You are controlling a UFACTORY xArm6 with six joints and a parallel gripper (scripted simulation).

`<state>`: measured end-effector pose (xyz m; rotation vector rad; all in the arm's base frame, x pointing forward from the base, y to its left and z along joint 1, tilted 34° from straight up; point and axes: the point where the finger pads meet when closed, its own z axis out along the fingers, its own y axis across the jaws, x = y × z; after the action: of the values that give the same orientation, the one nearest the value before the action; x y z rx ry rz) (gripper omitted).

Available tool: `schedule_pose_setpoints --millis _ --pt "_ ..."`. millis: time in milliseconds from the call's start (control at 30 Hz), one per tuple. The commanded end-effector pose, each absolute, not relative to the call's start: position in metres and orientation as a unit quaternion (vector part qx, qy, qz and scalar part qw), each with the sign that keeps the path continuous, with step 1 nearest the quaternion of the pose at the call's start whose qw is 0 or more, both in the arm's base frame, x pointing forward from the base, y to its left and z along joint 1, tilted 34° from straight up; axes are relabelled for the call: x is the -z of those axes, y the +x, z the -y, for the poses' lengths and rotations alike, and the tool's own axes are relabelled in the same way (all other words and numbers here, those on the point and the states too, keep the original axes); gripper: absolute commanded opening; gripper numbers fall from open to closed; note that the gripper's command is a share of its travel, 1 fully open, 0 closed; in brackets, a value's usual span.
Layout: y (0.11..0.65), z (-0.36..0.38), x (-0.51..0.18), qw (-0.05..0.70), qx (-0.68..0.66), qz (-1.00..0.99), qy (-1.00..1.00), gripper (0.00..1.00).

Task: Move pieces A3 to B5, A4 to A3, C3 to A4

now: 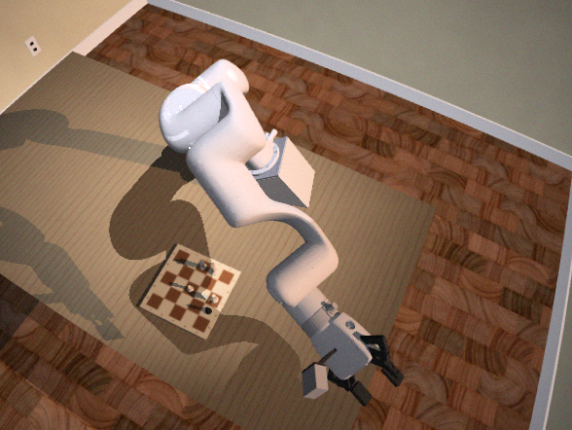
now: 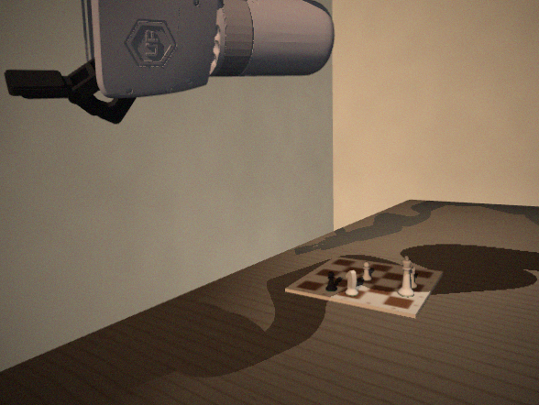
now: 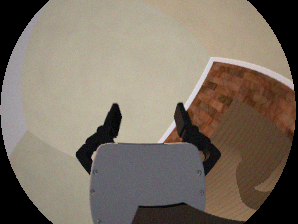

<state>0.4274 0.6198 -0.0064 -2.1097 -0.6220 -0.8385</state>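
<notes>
The small chessboard (image 1: 188,293) lies on the tan mat, and it also shows in the exterior view (image 2: 367,286). Several pieces stand on it: a tall white piece (image 2: 405,277), a white knight (image 2: 351,282), a white pawn (image 2: 367,271) and a black pawn (image 2: 331,281). From above I see white pieces (image 1: 204,266) (image 1: 191,288) (image 1: 213,298) and a black one (image 1: 207,309). The square labels are too small to read. My gripper (image 1: 380,387) is open and empty, held high in the air far to the right of the board. In the wrist view its fingers point at the wall.
The arm's base box (image 1: 287,172) stands on the mat behind the board. A small box-shaped camera (image 1: 315,381) hangs beside the wrist. The mat's edge and the wood floor (image 1: 462,292) lie below the gripper.
</notes>
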Motion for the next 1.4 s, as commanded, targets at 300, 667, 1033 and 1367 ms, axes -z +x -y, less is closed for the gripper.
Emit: schedule_pose_setpoints --millis 300,667,1033,1367 --pt "0.427 -0.622 0.004 0.385 0.33 0.244 -0.826 1.0" --pt "0.427 -0.623 0.003 0.388 0.332 0.243 -0.825 1.0" --pt "0.438 -0.658 -0.005 0.453 0.393 0.195 -0.776 1.0" --pt "0.473 -0.67 -0.023 0.478 0.495 0.12 -0.716 1.0"
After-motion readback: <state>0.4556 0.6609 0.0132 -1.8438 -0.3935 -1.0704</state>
